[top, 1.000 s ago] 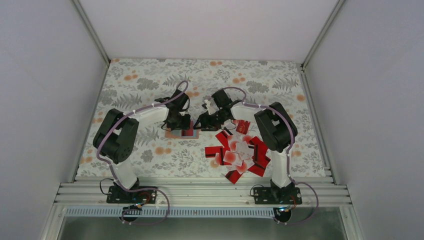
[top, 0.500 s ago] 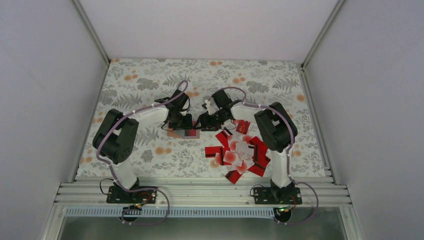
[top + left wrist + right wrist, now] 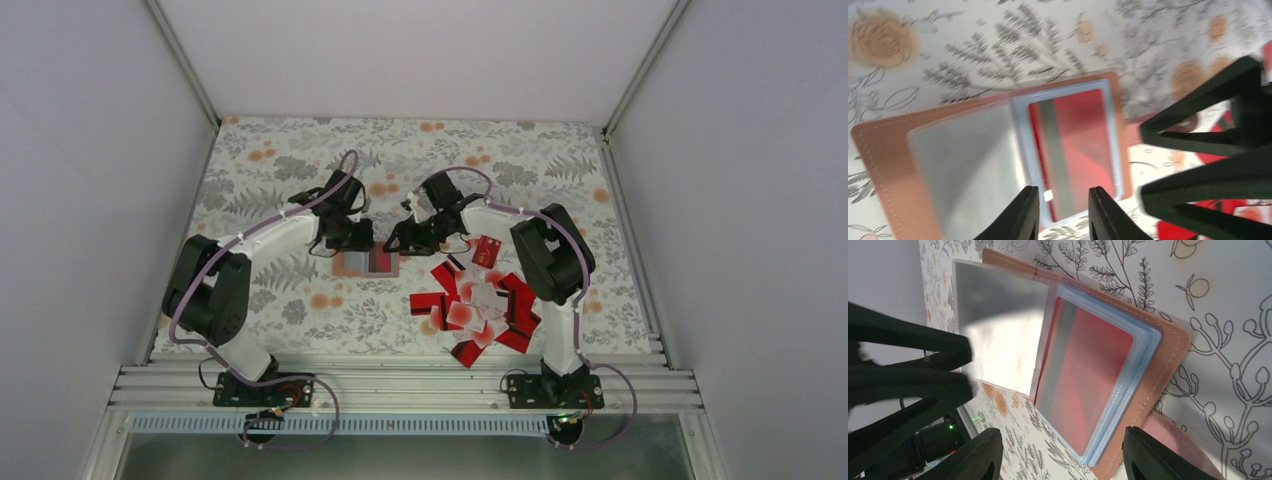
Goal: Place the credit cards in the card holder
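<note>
At the middle of the card holder (image 3: 883,150), the left gripper (image 3: 1064,192) is held low over its far edge, the slim black wedge-shaped jaws set a little apart with nothing seen clamped between them. The card holder is laid open and flat on the tablecloth (image 3: 290,165), a matt sheet printed with grey ferns and orange blooms. Its cover is a tan, leather-like rectangle with rounded corners and a line of pale stitching along the rim. On the holder's left half a glossy, clear plastic sleeve (image 3: 963,165) is spread, washed grey by glare. On its right half a stack of bluish-edged sleeves is seen, and a red card (image 3: 1083,140) with a greyish stripe is lodged inside the top one. Just right of the holder, the right gripper (image 3: 1062,432) is poised above that stack, its jaws spread wide and closed on nothing. Further right of the holder, a single red card (image 3: 487,251) is left flat by itself. Right of the holder and nearer the arm bases, the remaining credit cards (image 3: 480,305) are heaped in a loose, overlapping fan of thin rectangles, some red with black stripes, some white with a red blot.
</note>
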Controlling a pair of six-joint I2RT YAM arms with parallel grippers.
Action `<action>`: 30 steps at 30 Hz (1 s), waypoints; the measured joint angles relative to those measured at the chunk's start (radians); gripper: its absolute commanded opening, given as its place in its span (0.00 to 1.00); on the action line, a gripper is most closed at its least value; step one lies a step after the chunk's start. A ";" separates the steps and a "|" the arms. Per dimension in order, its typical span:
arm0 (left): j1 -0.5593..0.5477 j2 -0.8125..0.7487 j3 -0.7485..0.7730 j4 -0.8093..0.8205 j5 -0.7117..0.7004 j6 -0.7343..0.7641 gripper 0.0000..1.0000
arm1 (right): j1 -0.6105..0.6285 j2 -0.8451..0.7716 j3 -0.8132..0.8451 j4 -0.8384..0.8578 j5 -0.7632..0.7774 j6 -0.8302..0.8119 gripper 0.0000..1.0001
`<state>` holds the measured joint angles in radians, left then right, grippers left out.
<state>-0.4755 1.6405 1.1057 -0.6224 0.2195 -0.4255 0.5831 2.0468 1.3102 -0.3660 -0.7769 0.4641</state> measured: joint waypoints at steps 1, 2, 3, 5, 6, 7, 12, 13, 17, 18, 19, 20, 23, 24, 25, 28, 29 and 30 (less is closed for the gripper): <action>0.008 0.000 -0.011 0.000 -0.001 0.004 0.23 | 0.000 0.000 0.004 0.000 -0.002 0.000 0.62; 0.021 0.000 -0.032 0.005 -0.002 0.013 0.22 | 0.000 -0.001 0.006 0.001 -0.004 0.002 0.62; 0.030 0.000 -0.049 0.006 -0.002 0.019 0.21 | 0.000 -0.001 0.006 0.001 -0.005 0.003 0.62; 0.050 0.000 -0.090 0.008 -0.001 0.029 0.19 | -0.001 -0.001 0.006 0.002 -0.006 0.007 0.63; 0.060 0.001 -0.108 0.012 0.000 0.035 0.18 | -0.001 -0.001 0.006 0.004 -0.006 0.012 0.63; 0.067 0.002 -0.122 0.015 0.001 0.041 0.18 | -0.002 -0.001 0.006 0.008 -0.009 0.017 0.63; 0.074 0.018 -0.145 0.046 0.009 0.059 0.17 | -0.002 -0.001 -0.001 0.043 -0.025 0.046 0.63; 0.074 0.022 -0.145 0.054 0.011 0.060 0.17 | -0.002 -0.001 -0.003 0.047 -0.028 0.050 0.63; 0.074 0.038 -0.145 0.080 0.026 0.067 0.15 | -0.002 -0.001 -0.006 0.058 -0.040 0.062 0.63; 0.074 0.043 -0.145 0.087 0.029 0.067 0.15 | -0.002 -0.001 -0.006 0.060 -0.043 0.063 0.63; 0.074 0.049 -0.145 0.093 0.031 0.067 0.14 | -0.001 -0.001 -0.006 0.060 -0.044 0.064 0.63; 0.074 0.055 -0.145 0.099 0.033 0.067 0.14 | -0.002 -0.001 -0.006 0.060 -0.047 0.064 0.63; 0.074 0.073 -0.145 0.116 0.039 0.068 0.13 | -0.002 0.000 -0.006 0.060 -0.051 0.066 0.63; 0.074 0.080 -0.145 0.121 0.041 0.069 0.13 | -0.001 0.002 -0.006 0.060 -0.054 0.066 0.63; 0.074 0.084 -0.145 0.125 0.044 0.070 0.13 | -0.001 0.004 -0.006 0.060 -0.055 0.066 0.63; 0.074 0.092 -0.145 0.143 0.052 0.071 0.13 | -0.002 0.019 -0.006 0.063 -0.063 0.068 0.62; 0.074 0.093 -0.145 0.147 0.055 0.071 0.13 | -0.002 0.026 -0.005 0.063 -0.064 0.069 0.62; 0.074 0.094 -0.145 0.151 0.056 0.071 0.13 | -0.001 0.035 -0.005 0.063 -0.065 0.070 0.62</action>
<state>-0.4011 1.7348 0.9607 -0.4717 0.2756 -0.3546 0.5819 2.0815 1.3056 -0.3027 -0.8421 0.5343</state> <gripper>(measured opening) 0.131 0.624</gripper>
